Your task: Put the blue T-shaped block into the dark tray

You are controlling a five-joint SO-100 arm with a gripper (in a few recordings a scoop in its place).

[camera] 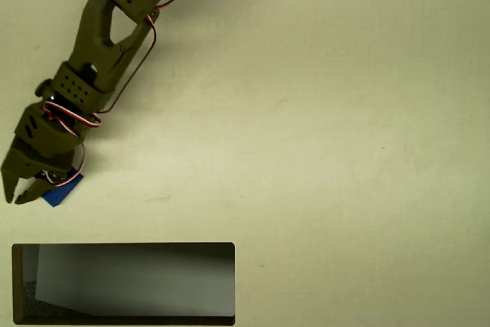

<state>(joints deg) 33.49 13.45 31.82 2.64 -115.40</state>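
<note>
Hand (19,193) hovers over blue T-shaped block (58,193), above dark tray (122,246).

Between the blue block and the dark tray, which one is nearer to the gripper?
The blue T-shaped block: it lies partly under the gripper, while the dark tray sits apart, lower in the overhead view.

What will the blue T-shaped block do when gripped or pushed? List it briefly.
The blue T-shaped block looks like a small solid piece, so it is probably stiff and light. Its visible edges are straight, so it should slide rather than roll on the pale table. Mostly hidden under the gripper, it may twist if the fingers catch a corner.
</note>
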